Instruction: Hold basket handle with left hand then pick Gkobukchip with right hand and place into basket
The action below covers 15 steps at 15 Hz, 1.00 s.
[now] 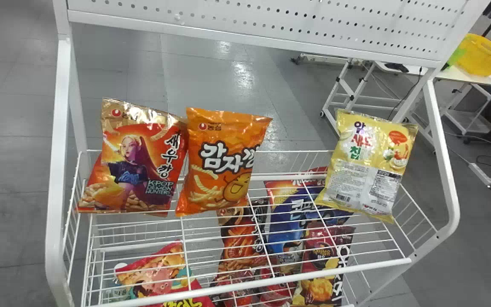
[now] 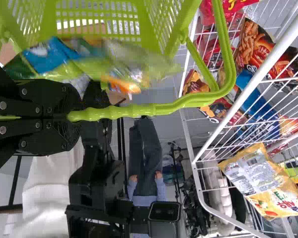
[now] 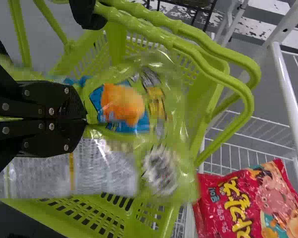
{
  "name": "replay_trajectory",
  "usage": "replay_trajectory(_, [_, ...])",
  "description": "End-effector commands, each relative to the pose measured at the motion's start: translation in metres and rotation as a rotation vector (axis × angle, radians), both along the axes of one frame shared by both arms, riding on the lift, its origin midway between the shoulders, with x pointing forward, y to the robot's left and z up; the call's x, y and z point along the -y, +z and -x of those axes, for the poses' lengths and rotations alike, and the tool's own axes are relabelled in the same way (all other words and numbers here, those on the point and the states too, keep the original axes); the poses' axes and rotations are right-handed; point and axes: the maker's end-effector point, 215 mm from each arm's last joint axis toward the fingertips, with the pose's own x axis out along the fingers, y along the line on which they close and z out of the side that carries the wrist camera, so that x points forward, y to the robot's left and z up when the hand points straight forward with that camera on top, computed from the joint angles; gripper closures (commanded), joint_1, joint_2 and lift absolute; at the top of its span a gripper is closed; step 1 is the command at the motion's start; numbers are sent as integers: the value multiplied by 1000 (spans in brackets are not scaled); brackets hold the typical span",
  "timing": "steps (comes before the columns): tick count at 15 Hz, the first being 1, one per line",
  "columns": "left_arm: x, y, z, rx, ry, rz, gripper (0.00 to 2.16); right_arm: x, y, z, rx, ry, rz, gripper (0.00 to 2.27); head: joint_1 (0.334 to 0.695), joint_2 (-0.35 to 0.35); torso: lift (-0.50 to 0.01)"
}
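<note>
Left gripper (image 2: 72, 116): fingers clamped on the ribbed grip of the green handle (image 2: 134, 110). The fingers cover that end of the grip, so I cannot make out how the handle sits between them. The right wrist view catches the same hold at its edge, partly cut off.

Right gripper (image 3: 85, 120): fingers drawn together and pinched on the Gkobukchip (image 3: 161, 96), a shiny green bag with a blue and orange patch. The fingers hide the pinched part. The print is smeared beyond reading, and the bag's outline is soft in both wrist views.

Position of the bag: at the green basket (image 3: 92, 215), in front of its slotted walls. The bag hides much of the basket's inside from my right wrist camera. I cannot tell how far below the rim it reaches, or whether it touches a wall.

Rack, head view: a red-and-gold bag (image 1: 132, 162) and an orange bag (image 1: 224, 162) lean side by side on the white wire rack (image 1: 296, 277); a yellow bag (image 1: 365, 166) stands tilted, well apart from them. Behind the wires lower down I note a blue bag (image 1: 286, 217), with a dark red bag (image 1: 324, 256) partly overlapping it. A pink-and-red bag (image 1: 156, 273) is crossed by wires and cut off by the bottom edge. Further packets between these are too covered to separate.
</note>
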Motion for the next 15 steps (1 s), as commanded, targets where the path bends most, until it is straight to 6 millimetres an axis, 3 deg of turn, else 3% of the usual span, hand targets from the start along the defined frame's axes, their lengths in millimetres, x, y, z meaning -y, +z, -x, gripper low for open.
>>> replay_trajectory(1, [0,0,1,-2,0,2,1642,-11,-15,6,-33,27,1,2243,695,-350,-32])
replay_trajectory(6, [-2,1,3,-11,1,18,1642,-18,-71,27,-127,92,88,2233,695,-350,-32])
replay_trajectory(8, [-2,0,5,-16,0,18,1642,-17,-82,31,-161,94,85,2162,695,-350,-32])
replay_trajectory(9, [-2,0,5,-17,1,19,1642,-18,-81,32,-163,95,76,1919,695,-350,-32])
replay_trajectory(10, [-3,-1,5,-19,2,18,1642,-17,-78,34,-166,89,65,1237,695,-350,-32])
replay_trajectory(11, [-3,-1,5,-20,2,19,1642,-12,-75,35,-156,81,75,103,695,-350,-32])
replay_trajectory(12, [-2,0,5,-19,1,21,1642,-5,-72,29,-128,76,99,-2,695,-350,-32])
replay_trajectory(15, [-2,1,4,-16,2,23,1642,23,-58,2,-49,24,156,36,695,-350,-32])
